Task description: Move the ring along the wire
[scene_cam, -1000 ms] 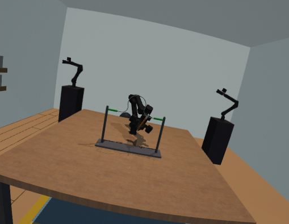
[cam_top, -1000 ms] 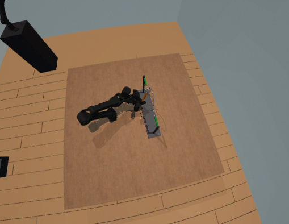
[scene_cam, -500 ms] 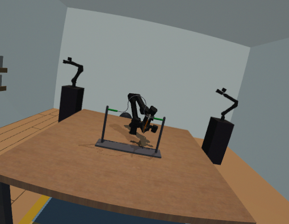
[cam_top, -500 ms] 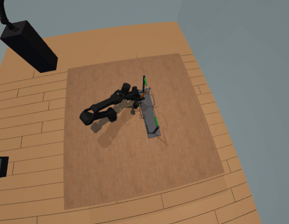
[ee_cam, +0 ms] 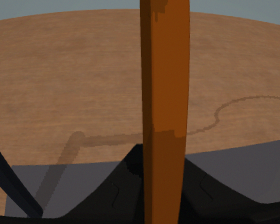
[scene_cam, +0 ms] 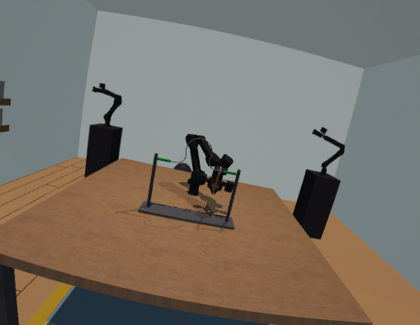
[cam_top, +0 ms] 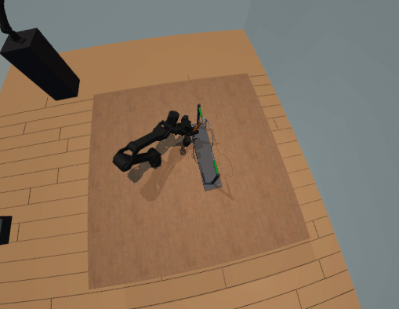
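Note:
My gripper (cam_top: 194,132) (scene_cam: 214,189) (ee_cam: 150,152) is shut on the orange handle (cam_top: 197,126) (scene_cam: 216,181) (ee_cam: 167,90), which rises from the fingers. The small ring (cam_top: 204,118) is at the handle's top, around or beside the wire near the inner end of one green part (cam_top: 201,112) (scene_cam: 230,172); whether it touches the wire is too small to tell. This green part joins a post (scene_cam: 233,195). The other green part (cam_top: 215,168) (scene_cam: 163,159) joins the other post (cam_top: 215,179) (scene_cam: 152,181). The thin grey wire bends in a high arc between them.
A dark grey base (cam_top: 206,156) (scene_cam: 184,215) carries both posts on the wooden table (cam_top: 150,233) (scene_cam: 158,257) (ee_cam: 60,60). My arm reaches in from one long side of the base. Other arms on dark pedestals (cam_top: 44,64) (scene_cam: 103,148) stand beyond the table.

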Action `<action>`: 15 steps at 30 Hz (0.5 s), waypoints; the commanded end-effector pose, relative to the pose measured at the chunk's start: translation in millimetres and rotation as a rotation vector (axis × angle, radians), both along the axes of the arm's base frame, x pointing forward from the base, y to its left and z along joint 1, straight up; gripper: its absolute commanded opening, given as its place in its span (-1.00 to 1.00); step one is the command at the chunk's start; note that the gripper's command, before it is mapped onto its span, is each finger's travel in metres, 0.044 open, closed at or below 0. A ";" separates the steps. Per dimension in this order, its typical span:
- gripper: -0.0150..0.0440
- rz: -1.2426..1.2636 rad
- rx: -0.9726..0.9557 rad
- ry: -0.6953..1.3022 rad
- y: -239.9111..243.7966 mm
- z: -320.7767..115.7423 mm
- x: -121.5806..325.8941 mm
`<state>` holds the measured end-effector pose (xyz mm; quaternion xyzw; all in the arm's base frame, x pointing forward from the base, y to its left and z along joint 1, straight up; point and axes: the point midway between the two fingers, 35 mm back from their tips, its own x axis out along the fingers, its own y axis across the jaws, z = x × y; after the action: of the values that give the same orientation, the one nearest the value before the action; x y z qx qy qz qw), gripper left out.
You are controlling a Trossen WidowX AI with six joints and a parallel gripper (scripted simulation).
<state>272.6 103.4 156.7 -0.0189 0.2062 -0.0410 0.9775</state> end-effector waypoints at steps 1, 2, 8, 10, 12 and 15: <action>-1.00 -0.007 0.009 -0.001 4.0 0.3 0.1; -1.00 -0.007 0.011 -0.001 5.1 0.3 0.0; -1.00 -0.007 0.014 -0.001 11.5 0.4 -0.2; -1.00 -0.007 0.015 -0.001 13.6 0.4 -0.3; -1.00 -0.007 0.015 -0.002 15.6 0.4 -0.4; -1.00 -0.007 0.016 -0.002 18.7 0.4 -0.5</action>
<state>272.0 119.7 156.7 -0.0126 0.2066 -0.0397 0.9775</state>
